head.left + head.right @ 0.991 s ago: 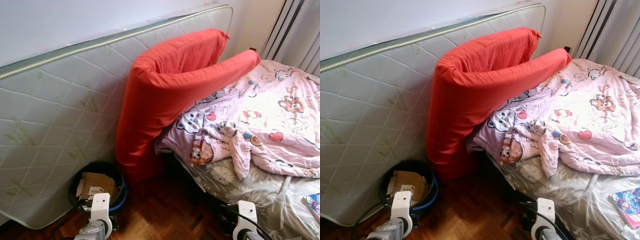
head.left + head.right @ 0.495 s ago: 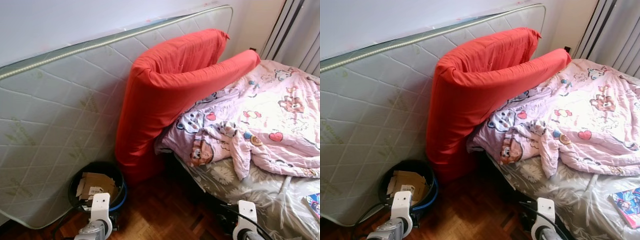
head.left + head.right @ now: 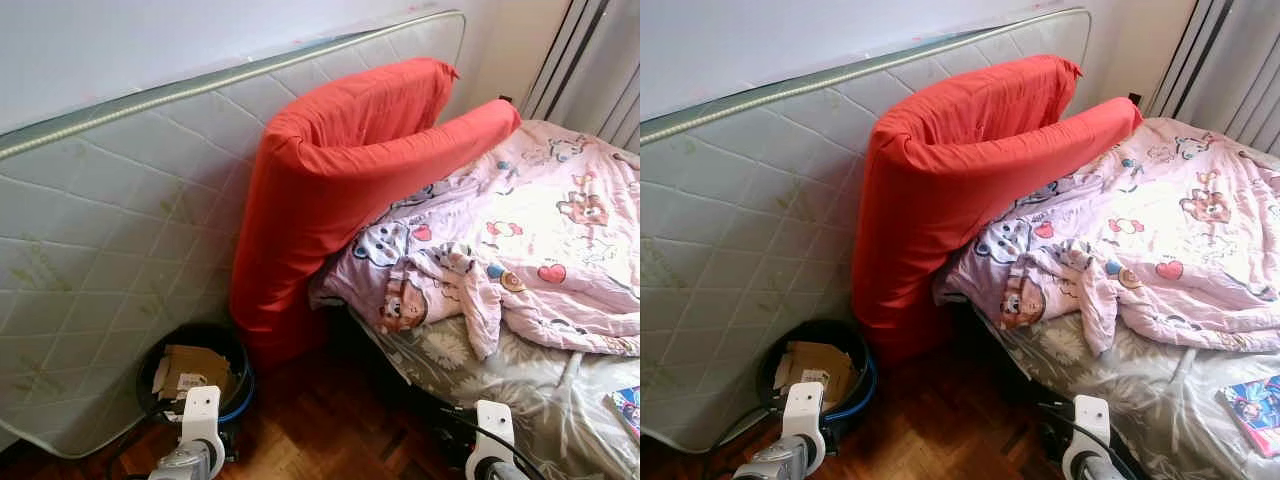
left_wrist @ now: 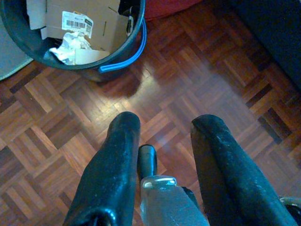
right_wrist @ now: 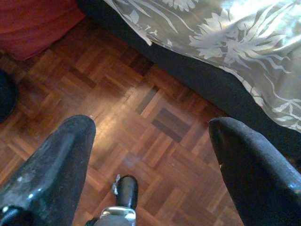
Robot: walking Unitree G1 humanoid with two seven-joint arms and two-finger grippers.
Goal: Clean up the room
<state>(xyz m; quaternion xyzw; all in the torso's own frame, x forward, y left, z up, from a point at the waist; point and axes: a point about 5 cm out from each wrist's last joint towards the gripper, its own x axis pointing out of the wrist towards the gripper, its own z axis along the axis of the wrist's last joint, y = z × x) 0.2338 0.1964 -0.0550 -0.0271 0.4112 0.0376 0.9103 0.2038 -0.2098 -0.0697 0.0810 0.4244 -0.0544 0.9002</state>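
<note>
white mattress [image 3: 110,240] stands on edge against the wall, biggest thing here. bed [image 3: 520,395] w/ grey flowered sheet sits to the right of it, crumpled pink cartoon blanket [image 3: 520,240] piled on top. red cushion [image 3: 330,190], long and folded over, leans on the mattress w/ one end draped onto the bed's head end. wood parquet floor [image 3: 320,425] between mattress and bed. black bin [image 3: 195,375] w/ blue rim on the floor at the mattress foot, touching or just beside the red cushion's base; cardboard [image 4: 80,21] and paper scraps inside. small colourful book [image 3: 1252,405] on the bed, far from the mattress, at frame edge.

left end effector [image 4: 164,155] hangs low over the floor just bed-side of the bin, fingers spread, nothing btwn them. right end effector [image 5: 150,155] low over floor by the bed's dark edge, fingers wide apart, empty.

step: looks like scouting, nothing picked yet. next move prob. needs choosing a target, e.g. the blanket or book on the bed, then turning toward the bed and raising an arm up to bed height.
</note>
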